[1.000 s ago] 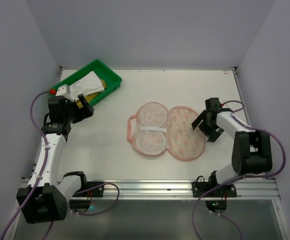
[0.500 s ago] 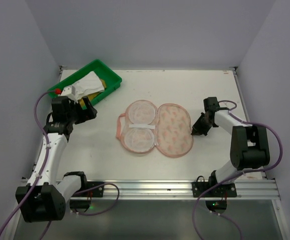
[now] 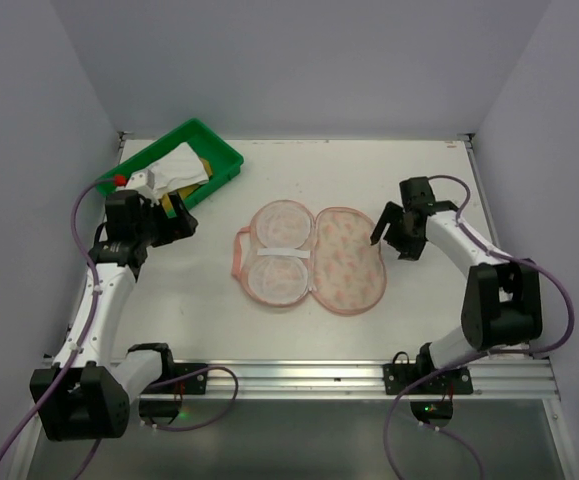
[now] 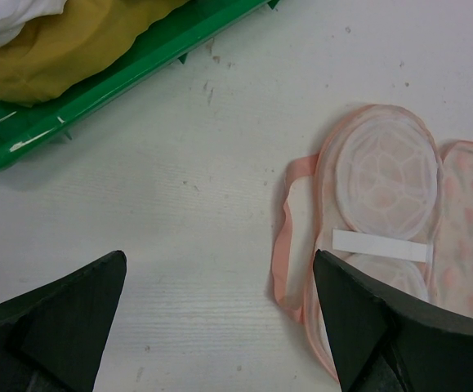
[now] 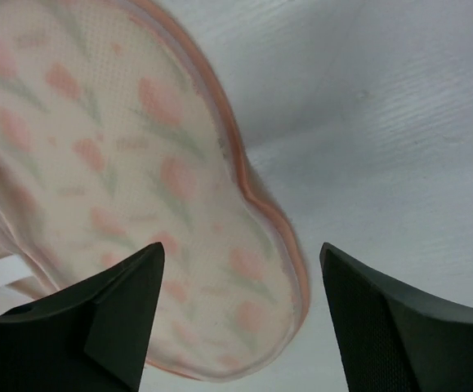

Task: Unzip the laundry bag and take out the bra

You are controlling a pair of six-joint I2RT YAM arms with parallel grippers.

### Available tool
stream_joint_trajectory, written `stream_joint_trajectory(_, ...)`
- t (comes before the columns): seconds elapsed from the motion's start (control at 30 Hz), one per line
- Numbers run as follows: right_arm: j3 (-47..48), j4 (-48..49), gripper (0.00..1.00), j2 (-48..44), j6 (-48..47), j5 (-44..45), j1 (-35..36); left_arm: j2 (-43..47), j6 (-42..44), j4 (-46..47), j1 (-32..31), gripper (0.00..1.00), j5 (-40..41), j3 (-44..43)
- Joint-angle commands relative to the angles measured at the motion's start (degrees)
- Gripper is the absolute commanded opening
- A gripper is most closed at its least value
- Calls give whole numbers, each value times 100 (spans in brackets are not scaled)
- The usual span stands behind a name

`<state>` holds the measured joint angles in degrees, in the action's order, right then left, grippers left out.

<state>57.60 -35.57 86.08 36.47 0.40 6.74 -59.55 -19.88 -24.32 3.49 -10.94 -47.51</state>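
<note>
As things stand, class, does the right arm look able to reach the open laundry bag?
Probably yes. The right gripper hangs with jaws open just beside the printed half of the laundry bag, and nothing lies between them on the table.

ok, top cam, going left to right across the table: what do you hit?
green tray → laundry bag, lying unzipped and spread flat → right gripper. The left gripper overlaps the tray's span, so it is left out of the order.
</note>
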Motion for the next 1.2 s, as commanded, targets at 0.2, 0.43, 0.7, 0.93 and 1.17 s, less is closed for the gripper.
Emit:
stream_joint_trajectory(0.2, 752, -284, 86, 1287, 141, -5, 310, 110, 195, -3, -85, 100, -137, -162)
stream_joint_trajectory(0.43, 1139, -538, 76, 1885, 343, -559, 529, 163, 221, -38, -120, 100, -102, -171)
stream_joint_trajectory(0.7, 1051, -275, 61, 2105, 624, -911, 977, 145, 230, 6, -111, 100, -84, -154)
stream_joint_trajectory(0.93, 823, -204, 0, 1773, 669, -472, 1048, 128, 230, -12, -111, 100, -101, -189)
stream_joint_trajectory(1.17, 1217, -845, 0, 516, -51, 126, 899, 119, 213, -178, -111, 100, -163, -443)
